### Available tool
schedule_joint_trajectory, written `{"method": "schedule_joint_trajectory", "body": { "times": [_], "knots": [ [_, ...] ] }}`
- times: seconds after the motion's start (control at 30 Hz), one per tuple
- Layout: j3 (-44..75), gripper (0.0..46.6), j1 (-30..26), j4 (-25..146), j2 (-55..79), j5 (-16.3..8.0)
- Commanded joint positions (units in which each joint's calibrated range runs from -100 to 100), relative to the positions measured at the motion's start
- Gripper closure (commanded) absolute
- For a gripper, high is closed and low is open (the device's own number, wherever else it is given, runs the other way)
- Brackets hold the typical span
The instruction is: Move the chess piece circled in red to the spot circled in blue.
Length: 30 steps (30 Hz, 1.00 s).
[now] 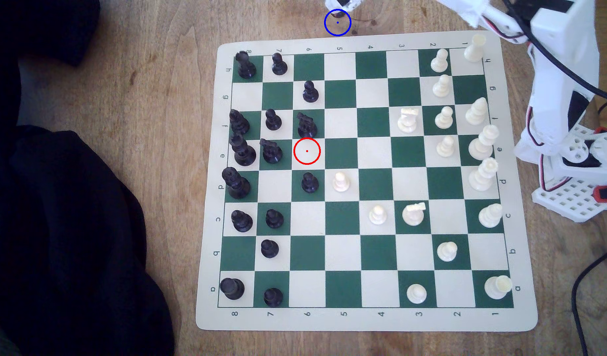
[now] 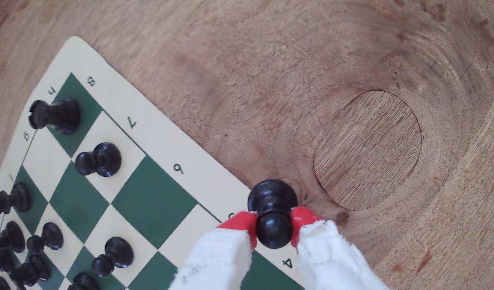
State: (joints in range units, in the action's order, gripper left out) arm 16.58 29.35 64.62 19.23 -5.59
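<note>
A heap of black cloth lies over the wooden table at the exterior view's left, well apart from the roll-up chessboard beside it. There are no bowls or boxes about; the board is the only thing bearing anything. Black pieces crowd its columns 8, 7 and 6, among them a rook on the corner square and a horse-headed knight just above the red circle. That circle rings a bare cream square with nothing standing in it. Further right two white pawns stand near mid-board, and the other cream pieces line the columns by the exterior view's right edge.

Above the board's top border, on bare wood, sits the blue circle. The black pawn is at its upper rim, off the board, held by the gripper. The wrist view shows the red-tipped fingers closed against its neck from both sides, just under the ball head. The pawn stands upright, long axis vertical, head toward the camera and round base toward the table; whether the base touches the wood I cannot tell. The white arm rises at the exterior view's right.
</note>
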Motion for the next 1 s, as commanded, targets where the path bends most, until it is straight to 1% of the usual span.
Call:
{"method": "schedule_joint_trajectory", "body": {
  "times": [0.0, 0.43, 0.63, 0.77, 0.97],
  "knots": [
    [3.0, 46.4, 0.88, -1.39, 0.55, 0.44],
    [6.9, 46.4, 0.65, -2.54, 5.47, 0.59],
    [9.16, 46.4, 0.1, -2.62, 7.0, 0.24],
    [9.35, 45.7, -0.29, -2.87, 7.6, 0.24],
    [9.35, 45.8, -0.29, -3.28, 8.11, 0.24]
  ]
}}
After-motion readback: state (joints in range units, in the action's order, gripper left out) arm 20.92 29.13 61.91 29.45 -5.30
